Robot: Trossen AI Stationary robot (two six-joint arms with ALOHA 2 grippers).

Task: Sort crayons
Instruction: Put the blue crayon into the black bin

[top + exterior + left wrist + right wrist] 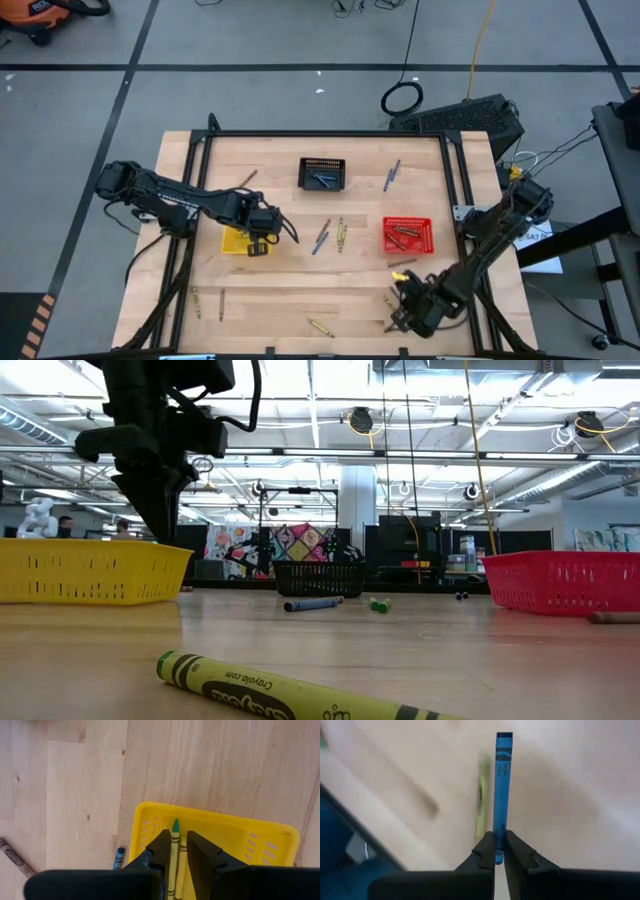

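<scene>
My left gripper (258, 245) hangs over the yellow basket (236, 242), part open and empty, above a yellow-green crayon with a green tip (175, 842). A second yellow crayon (182, 862) shows beside it. My right gripper (402, 308) is above the table's near right part, shut on a blue crayon (503, 785). Loose crayons lie flat on the wood: a blue-grey one (320, 237) and a yellow one (340, 235) at mid-table, and a yellow-green one (280, 695) close to the low camera. My left gripper holds nothing between its two fingers (161, 851), which point down above the green-tipped crayon. The crayon lies in the basket, below the fingertips. The second yellow crayon lies in the basket too. My right gripper pinches the blue crayon at one end (499, 851) between its two fingers. The fingers slant down and lie along the crayon. Most of its length sticks out past the fingertips, clear of the table.
The black basket (322, 173) with blue crayons stands at the far middle. The red basket (407, 235) with brown-red ones stands right of centre. More crayons lie at the far right (391, 175), far left (246, 180), near left (195, 297) and near middle (320, 327).
</scene>
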